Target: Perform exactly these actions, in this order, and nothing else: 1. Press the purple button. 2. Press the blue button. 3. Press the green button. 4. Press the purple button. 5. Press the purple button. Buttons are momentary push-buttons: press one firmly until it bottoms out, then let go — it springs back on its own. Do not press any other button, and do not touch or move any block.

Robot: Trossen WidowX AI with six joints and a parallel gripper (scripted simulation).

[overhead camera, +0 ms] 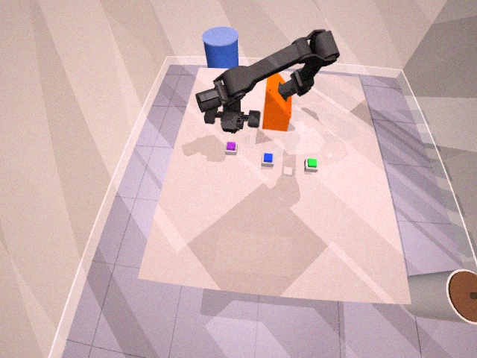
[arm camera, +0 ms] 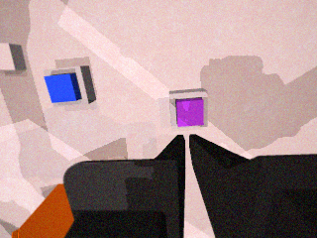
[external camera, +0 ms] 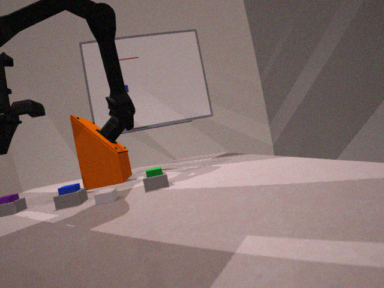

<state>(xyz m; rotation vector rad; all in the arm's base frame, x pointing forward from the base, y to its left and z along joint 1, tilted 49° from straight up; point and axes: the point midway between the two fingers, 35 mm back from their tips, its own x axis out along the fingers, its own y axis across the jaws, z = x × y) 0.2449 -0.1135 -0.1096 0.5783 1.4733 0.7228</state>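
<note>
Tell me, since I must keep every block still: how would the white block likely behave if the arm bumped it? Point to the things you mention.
The white block [overhead camera: 288, 171] [external camera: 105, 197] [arm camera: 7, 57] would probably slide rather than roll, given its flat faces. It looks low and broad, so tipping seems unlikely. Its crisp edges suggest something stiff.

The top view looks steeply down on the whole tabletop [overhead camera: 238, 246], the exterior sits low beside it, and the close wrist view faces down past the gripper [overhead camera: 232, 124] [arm camera: 186, 138], all sharing the purple button [overhead camera: 231, 146] [external camera: 9, 198] [arm camera: 190, 112] below it.

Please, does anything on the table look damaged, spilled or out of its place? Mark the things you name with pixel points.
Nothing stands out: the purple button [overhead camera: 231, 145] [arm camera: 190, 112], blue button [overhead camera: 267, 157] [external camera: 69, 188] [arm camera: 61, 88] and green button [overhead camera: 312, 162] [external camera: 153, 171] sit upright on their bases, and no spill or damage is visible.
</note>
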